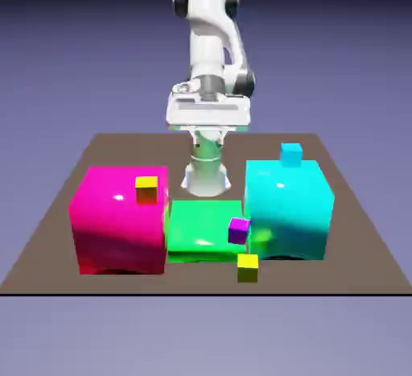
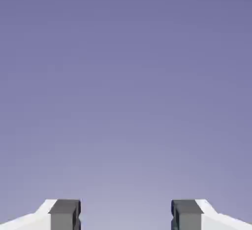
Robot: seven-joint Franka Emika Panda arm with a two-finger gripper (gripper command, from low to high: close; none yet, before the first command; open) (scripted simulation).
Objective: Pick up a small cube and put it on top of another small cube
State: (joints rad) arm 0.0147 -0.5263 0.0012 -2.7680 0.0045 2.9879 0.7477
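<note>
Below the fingers (image 2: 126,215), toward the camera and to the exterior view's right, lies the yellow-green cube (image 1: 248,269), well apart from them. The fingers are open and hold nothing; I judge they must reach forward and down.

The large magenta block (image 1: 121,225) looks glossy (bright highlights); the tabletop (image 1: 205,280) looks matt.

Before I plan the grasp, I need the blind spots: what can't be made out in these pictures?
- Hand view: every cube and block is outside the frame; only backdrop shows beyond the end effector.
- Exterior view: the far sides of the pink block and large cyan block are hidden by the blocks themselves.
- Hand view: the fingers' lower parts, cut off by the bottom edge.
</note>
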